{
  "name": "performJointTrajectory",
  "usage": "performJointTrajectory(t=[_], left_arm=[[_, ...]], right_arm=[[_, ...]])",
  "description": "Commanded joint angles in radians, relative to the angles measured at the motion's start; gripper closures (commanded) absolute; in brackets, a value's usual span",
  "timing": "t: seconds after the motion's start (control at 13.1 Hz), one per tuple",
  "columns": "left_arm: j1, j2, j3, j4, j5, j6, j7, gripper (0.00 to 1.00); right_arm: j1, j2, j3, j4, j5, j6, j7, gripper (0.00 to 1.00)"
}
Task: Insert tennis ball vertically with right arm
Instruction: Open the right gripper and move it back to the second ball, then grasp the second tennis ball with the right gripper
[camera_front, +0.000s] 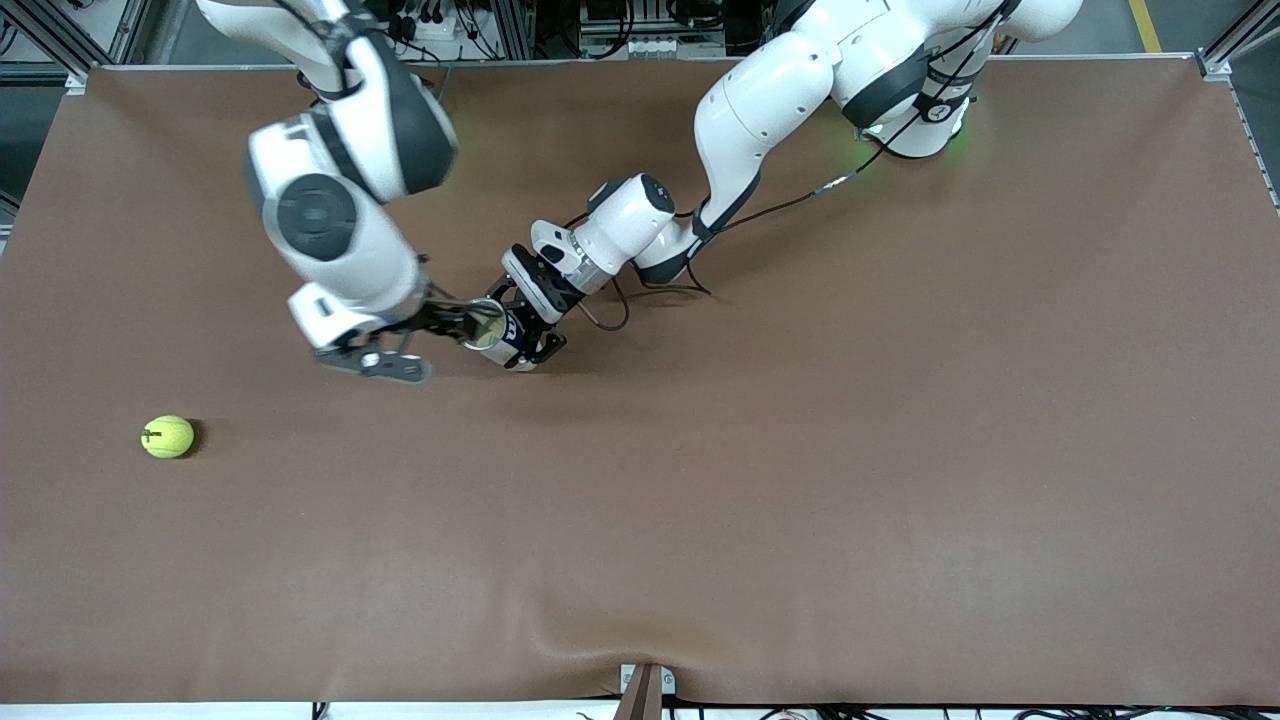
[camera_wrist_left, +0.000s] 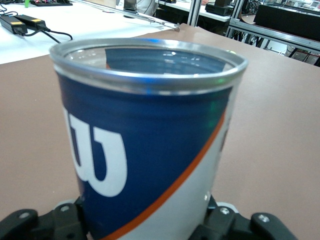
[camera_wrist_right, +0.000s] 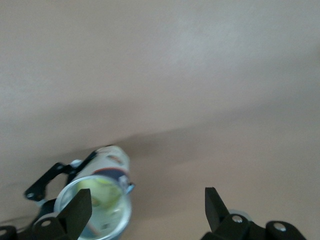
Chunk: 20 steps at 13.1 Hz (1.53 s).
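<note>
Loose tennis ball (camera_front: 168, 437) lies on the counter (camera_front: 800, 450) toward the right arm's end, well apart from both hands; it can roll if nudged. Right hand (camera_front: 385, 362), fingers spread and empty, hangs just beside the can (camera_front: 487, 323); a bump tips it. Left hand (camera_front: 530, 340) grips the can upright; a yellow-green ball seems inside.

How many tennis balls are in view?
2. One tennis ball lies on the table toward the right arm's end; another shows yellow-green inside the can in the left gripper. Others may hide beneath it.
</note>
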<state>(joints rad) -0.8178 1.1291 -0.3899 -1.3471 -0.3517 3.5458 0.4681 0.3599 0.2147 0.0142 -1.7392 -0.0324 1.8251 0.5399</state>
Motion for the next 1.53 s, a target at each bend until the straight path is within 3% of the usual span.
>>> performJointTrajectory(t=[0.0,0.38,0.69,1.22,1.45], left_arm=[[-0.014,0.015,0.008,0.002,-0.023,0.007,-0.005,0.19],[-0.009,0.011,0.008,-0.021,-0.023,0.007,-0.003,0.17],[-0.006,0.008,0.008,-0.033,-0.024,0.007,-0.003,0.17],[-0.003,-0.015,0.009,-0.093,-0.023,0.008,-0.003,0.17],[-0.004,-0.014,0.009,-0.090,-0.023,0.008,-0.003,0.17]], right_arm=[[-0.129,-0.038,0.012,-0.013,-0.001,-0.020,-0.199,0.00],[-0.395,-0.026,0.012,-0.010,-0.001,0.026,-0.636,0.00],[-0.587,0.093,0.012,-0.011,-0.001,0.215,-0.906,0.00],[-0.710,0.319,0.012,-0.011,-0.001,0.566,-1.110,0.00],[-0.723,0.359,0.012,-0.013,-0.001,0.586,-1.152,0.00]])
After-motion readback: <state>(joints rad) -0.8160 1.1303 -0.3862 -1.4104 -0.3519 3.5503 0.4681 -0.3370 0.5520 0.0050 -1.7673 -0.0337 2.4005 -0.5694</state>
